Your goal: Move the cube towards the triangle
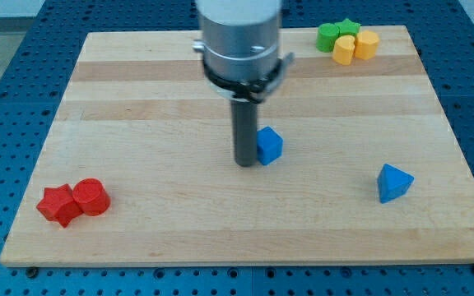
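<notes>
The wooden board [179, 74] lay under my tip [245, 164], a plain rod with nothing to open or close. Just to the tip's right, touching it, sat the blue cube [269, 145], one corner towards the view's bottom, with no long axis. The blue triangle [394, 182] lay well right, slightly lower.

Red blocks [74, 201] lie bottom left; green [336, 33] and yellow blocks [355, 46] top right.

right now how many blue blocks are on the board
2: the blue cube mid-board, touching my tip on its right side, and the blue triangle toward the view's right. None seem hidden.
</notes>
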